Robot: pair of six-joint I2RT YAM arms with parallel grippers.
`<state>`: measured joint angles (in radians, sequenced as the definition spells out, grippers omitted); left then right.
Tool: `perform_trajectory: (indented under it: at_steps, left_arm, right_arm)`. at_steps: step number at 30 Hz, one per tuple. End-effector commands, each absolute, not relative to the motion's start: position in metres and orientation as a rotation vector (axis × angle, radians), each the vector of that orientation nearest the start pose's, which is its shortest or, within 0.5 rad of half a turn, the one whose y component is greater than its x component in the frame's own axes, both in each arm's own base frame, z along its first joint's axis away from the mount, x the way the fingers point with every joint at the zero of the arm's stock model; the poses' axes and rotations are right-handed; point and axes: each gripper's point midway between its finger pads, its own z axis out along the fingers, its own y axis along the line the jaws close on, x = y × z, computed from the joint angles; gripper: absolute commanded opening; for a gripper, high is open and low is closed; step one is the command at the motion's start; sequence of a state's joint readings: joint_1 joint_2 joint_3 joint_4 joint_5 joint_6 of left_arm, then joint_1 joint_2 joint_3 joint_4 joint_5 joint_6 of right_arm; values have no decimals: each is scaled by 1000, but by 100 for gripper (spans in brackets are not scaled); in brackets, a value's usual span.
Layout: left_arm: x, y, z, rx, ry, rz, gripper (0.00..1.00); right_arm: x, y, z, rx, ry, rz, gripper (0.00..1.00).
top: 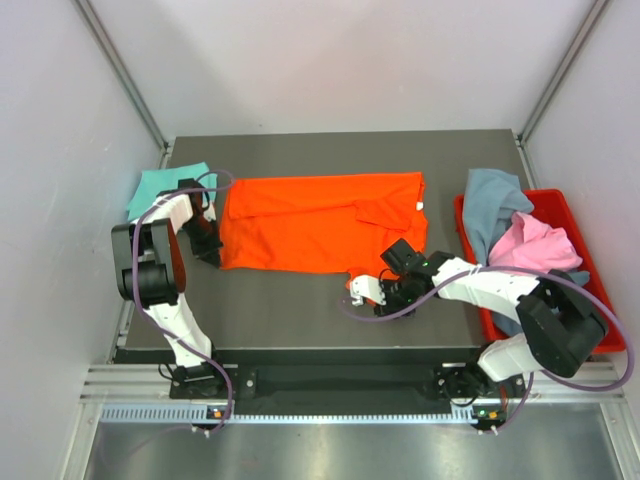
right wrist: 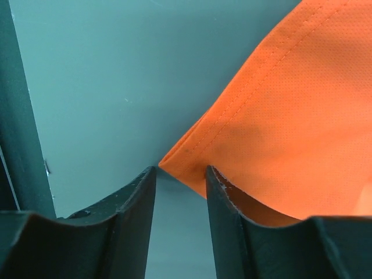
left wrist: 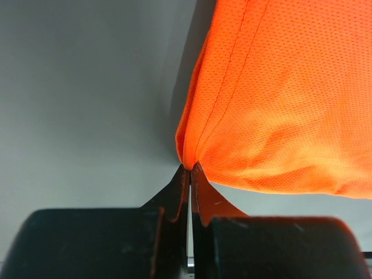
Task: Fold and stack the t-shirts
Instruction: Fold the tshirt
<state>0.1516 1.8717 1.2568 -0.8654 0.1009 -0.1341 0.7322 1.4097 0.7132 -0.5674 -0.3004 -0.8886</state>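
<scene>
Grey worktop (top: 300,310), orange t-shirt (top: 300,225) spread lengthwise left to right. We note left pincer (left wrist: 190,170) clamped on its left corner; right pincer (right wrist: 180,171) parted, nothing held, near hem corner right at its fingertips.

You have: bright orange mesh t-shirt (top: 320,222) flat, partly folded, centre frame | teal cloth shirt (top: 160,188) folded small, upper left | grey-blue cloth shirt (top: 492,205) and pink cloth shirt (top: 535,245) crumpled together, right side
</scene>
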Motion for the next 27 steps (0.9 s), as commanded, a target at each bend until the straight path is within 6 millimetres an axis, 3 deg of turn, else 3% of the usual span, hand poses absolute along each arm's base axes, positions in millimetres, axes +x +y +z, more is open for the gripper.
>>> perform_trajectory:
  at_steps: [1, 5, 6, 9, 15, 18, 20, 23, 27]
  left_arm:
    - [323, 25, 40, -435, 2964, -167, 0]
    - [323, 25, 42, -433, 2955, -162, 0]
    - [323, 25, 42, -430, 2952, -159, 0]
    - [322, 26, 43, -428, 2951, -154, 0]
    - [322, 25, 44, -425, 2950, -158, 0]
    - [326, 26, 50, -402, 2943, -158, 0]
    - [329, 26, 55, -387, 2933, -174, 0]
    - [343, 24, 68, -341, 2896, -203, 0]
    - [366, 21, 91, -254, 2838, -225, 0]
  right_arm:
    - [172, 193, 14, -2084, 1833, 425, 40]
    - [178, 201, 17, -2069, 1826, 440, 37]
    - [178, 203, 18, -2071, 1821, 444, 28]
    - [182, 204, 20, -2063, 1819, 430, 14]
    - [192, 200, 35, -2035, 1816, 344, 0]
    - [202, 196, 58, -2008, 1795, 280, 0]
    - [213, 193, 84, -1955, 1770, 225, 0]
    - [231, 190, 120, -1858, 1741, 174, 0]
    - [257, 185, 148, -1713, 1774, 151, 0]
